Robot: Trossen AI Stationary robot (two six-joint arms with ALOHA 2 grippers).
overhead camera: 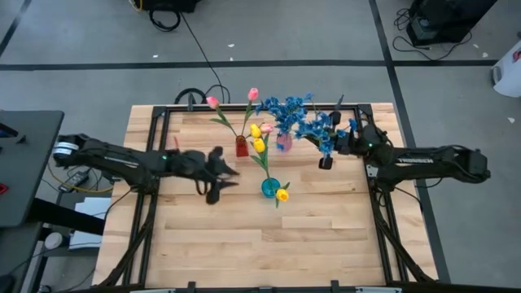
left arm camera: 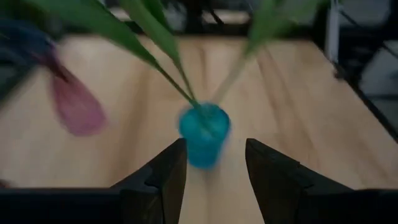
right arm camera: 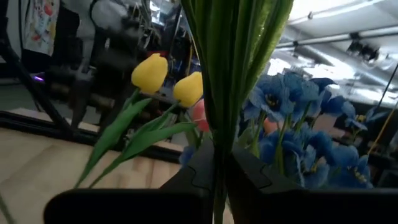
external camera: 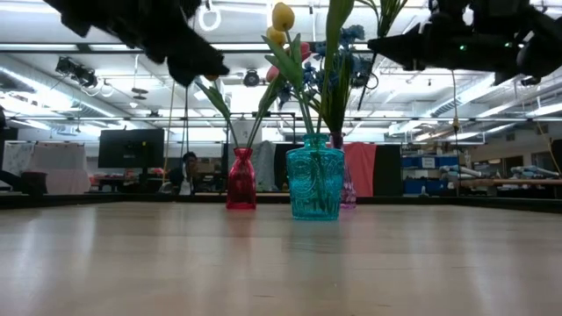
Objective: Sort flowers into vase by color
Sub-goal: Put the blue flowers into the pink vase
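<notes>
Three small vases stand mid-table. A red vase (overhead camera: 242, 146) holds pink tulips (overhead camera: 213, 102), a teal vase (overhead camera: 269, 188) holds yellow tulips (overhead camera: 259, 145), and a purple vase (overhead camera: 283, 142) holds blue sprigs (overhead camera: 285, 110). My left gripper (overhead camera: 228, 175) hangs open and empty left of the teal vase (left arm camera: 204, 134), which shows just beyond its fingertips. My right gripper (overhead camera: 332, 153), right of the purple vase and off the table, is shut on a blue sprig (overhead camera: 323, 134). Its blossoms stand over the fingers. My right gripper pinches the sprig's leafy green stem (right arm camera: 219, 140) between its two fingers, which come about level from the table's right side and lie across it. The stem rises upright from the fingers, clear of the table. Its blossoms lie outside the wrist view.
A black frame rail (overhead camera: 163, 130) runs round the wooden tabletop (overhead camera: 326, 236). A person (external camera: 184, 167) sits in the room beyond the far edge.
</notes>
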